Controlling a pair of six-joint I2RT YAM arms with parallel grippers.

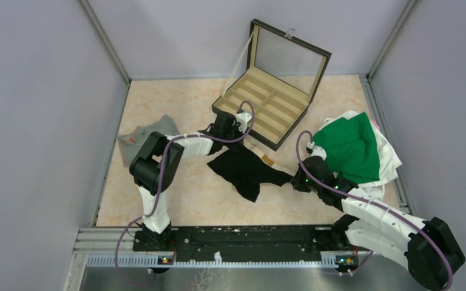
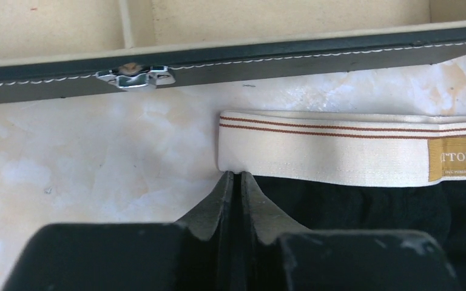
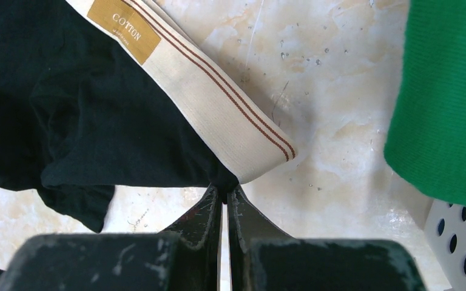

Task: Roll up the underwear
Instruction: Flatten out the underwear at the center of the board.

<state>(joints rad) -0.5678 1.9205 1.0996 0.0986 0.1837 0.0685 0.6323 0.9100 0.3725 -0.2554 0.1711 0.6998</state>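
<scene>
The black underwear (image 1: 246, 170) lies spread in the middle of the table, its cream waistband (image 2: 327, 151) facing the case. My left gripper (image 2: 236, 177) is shut on the waistband's left corner, where it meets the black fabric. My right gripper (image 3: 224, 191) is shut on the opposite corner of the waistband (image 3: 218, 97), pinching black fabric (image 3: 67, 109) just below it. In the top view the left gripper (image 1: 238, 139) and right gripper (image 1: 292, 179) sit at the two ends of the band. A grey underwear (image 1: 142, 136) with an orange label lies at the far left, untouched.
The open compartmented case (image 1: 267, 103) stands just beyond the left gripper, its front wall (image 2: 279, 57) and metal clasp (image 2: 135, 76) close by. A green cloth (image 1: 349, 148) on white garments lies to the right. A white perforated basket (image 3: 461, 236) is near the right gripper.
</scene>
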